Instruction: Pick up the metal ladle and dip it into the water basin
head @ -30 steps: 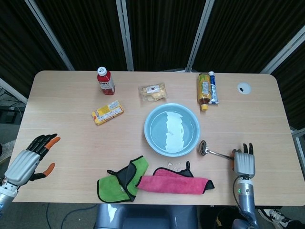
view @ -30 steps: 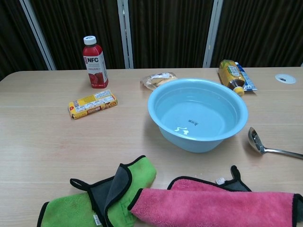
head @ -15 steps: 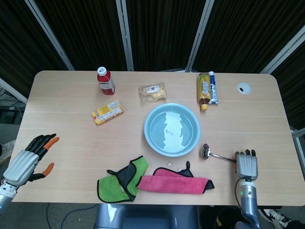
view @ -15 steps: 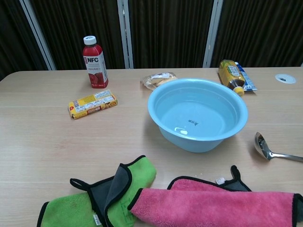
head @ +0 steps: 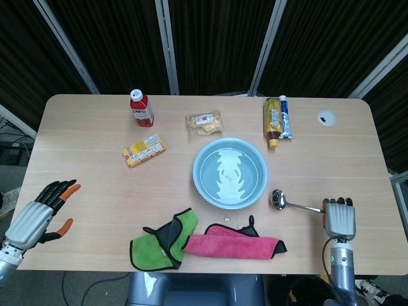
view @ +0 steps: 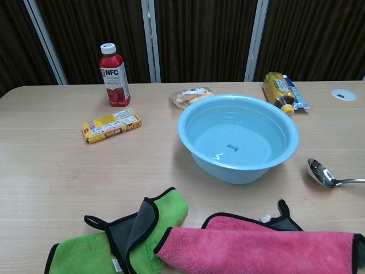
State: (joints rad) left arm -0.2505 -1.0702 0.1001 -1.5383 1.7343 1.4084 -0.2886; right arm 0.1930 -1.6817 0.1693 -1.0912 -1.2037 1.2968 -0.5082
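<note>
Head view, near edge: my right hand (head: 339, 219) at the metal ladle (head: 290, 201) handle's end, whether clamped I cannot tell; left hand (head: 38, 213) idle, fingers apart. Ladle bowl just beside the water basin (head: 201, 185) on the tabletop (head: 89, 166). Dipping not yet done, I judge.

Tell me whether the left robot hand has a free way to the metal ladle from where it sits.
Probably not. The left robot hand sits at the table's far left, while the metal ladle lies far right, past the water basin and the cloths. The right robot hand is already at its handle.
</note>
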